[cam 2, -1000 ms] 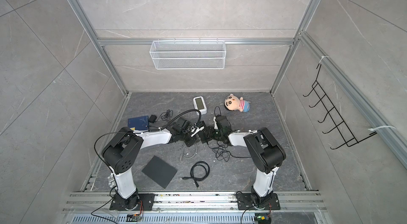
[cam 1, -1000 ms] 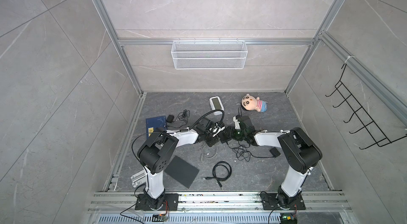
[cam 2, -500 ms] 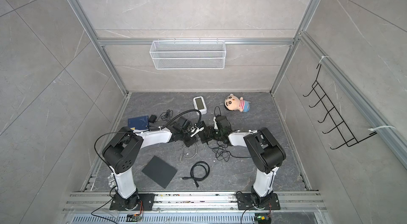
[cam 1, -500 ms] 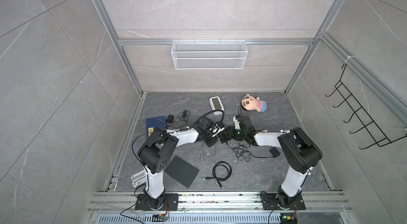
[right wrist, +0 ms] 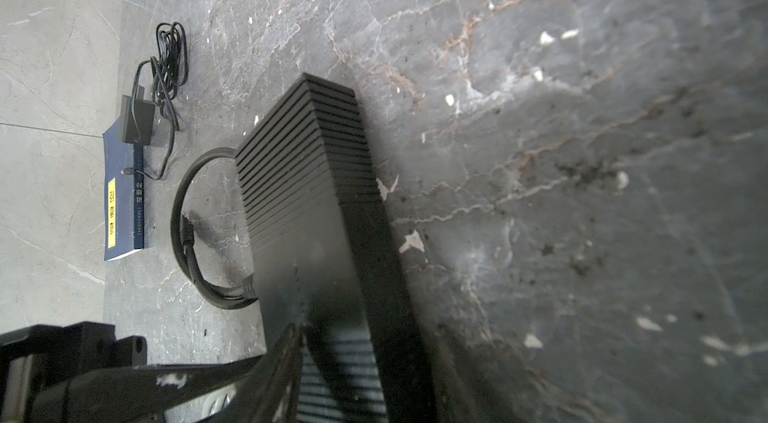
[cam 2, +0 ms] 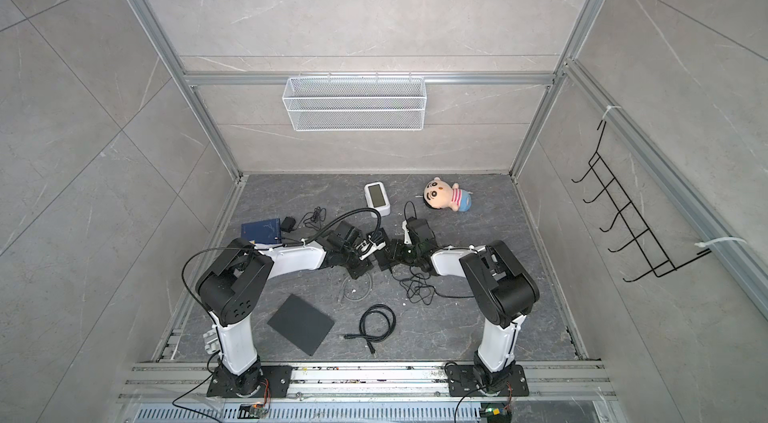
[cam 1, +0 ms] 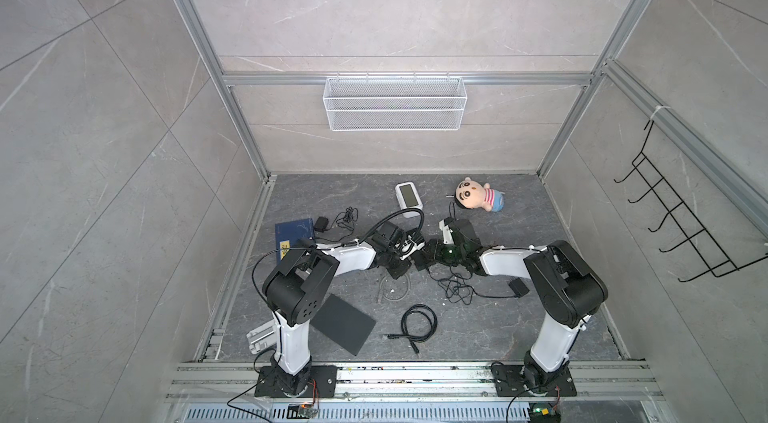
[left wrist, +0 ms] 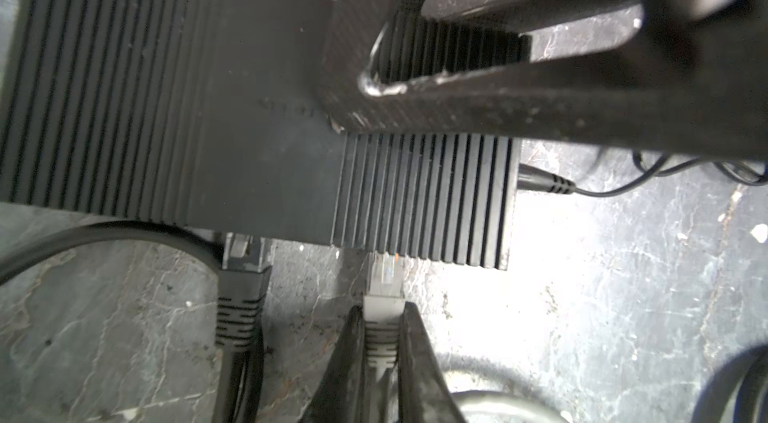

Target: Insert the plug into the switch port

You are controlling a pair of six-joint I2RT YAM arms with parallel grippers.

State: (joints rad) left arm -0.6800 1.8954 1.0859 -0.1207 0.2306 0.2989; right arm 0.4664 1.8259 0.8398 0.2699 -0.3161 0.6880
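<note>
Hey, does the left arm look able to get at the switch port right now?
Probably yes: the left claw grips the grey plug, whose tip meets the switch beside the black plug, and nothing lies between.

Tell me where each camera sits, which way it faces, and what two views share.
Top views: high above the arms' bases, facing down and away; left arm and right arm show whole, grippers meeting.
Left wrist: on the left arm, looking along the left gripper, shut on the plug at the switch; a finger of the right gripper crosses the switch.
Right wrist: on the right arm, looking along the switch toward the blue book; its own fingers show.
Shared: both wrist views show the switch and the plugged-in black cable.
</note>
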